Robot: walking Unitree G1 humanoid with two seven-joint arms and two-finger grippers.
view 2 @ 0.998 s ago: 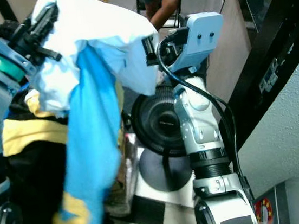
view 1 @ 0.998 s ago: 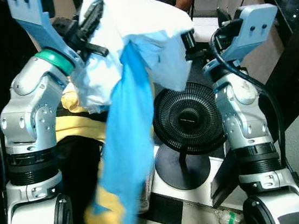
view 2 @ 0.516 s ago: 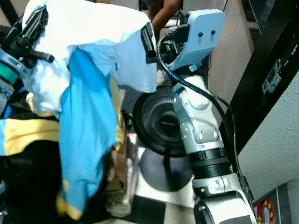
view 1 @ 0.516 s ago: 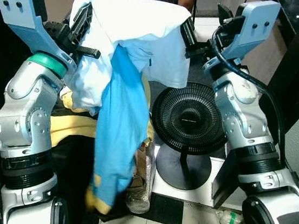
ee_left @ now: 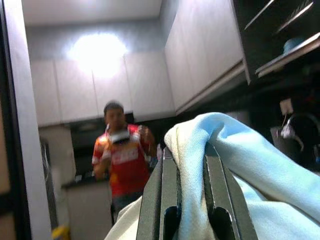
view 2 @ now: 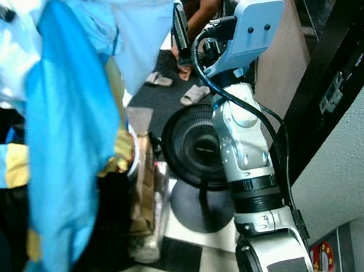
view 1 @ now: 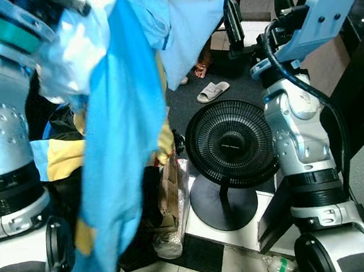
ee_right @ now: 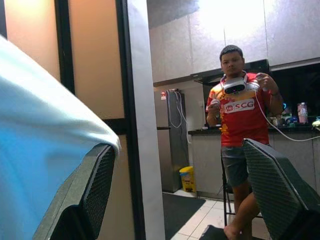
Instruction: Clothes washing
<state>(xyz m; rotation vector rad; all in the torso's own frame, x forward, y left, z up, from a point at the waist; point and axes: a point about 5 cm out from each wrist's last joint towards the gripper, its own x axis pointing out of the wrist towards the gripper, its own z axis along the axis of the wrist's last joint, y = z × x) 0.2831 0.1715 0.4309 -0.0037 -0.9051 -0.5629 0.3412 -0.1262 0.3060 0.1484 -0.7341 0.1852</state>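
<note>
Two grippers raised high. Left gripper: fingers clamped on pale blue cloth, held overhead. Right gripper: fingers spread apart, cloth edge draped over one. Bright blue garment hanging down beside black fan.

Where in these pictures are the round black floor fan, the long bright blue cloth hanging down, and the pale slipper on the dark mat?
Round black floor fan [view 1: 229, 145], left eye view, centre of its grille.
Long bright blue cloth [view 1: 114, 151], left eye view, middle of the hanging part.
Pale slipper [view 1: 211, 92], left eye view, its strap.
</note>
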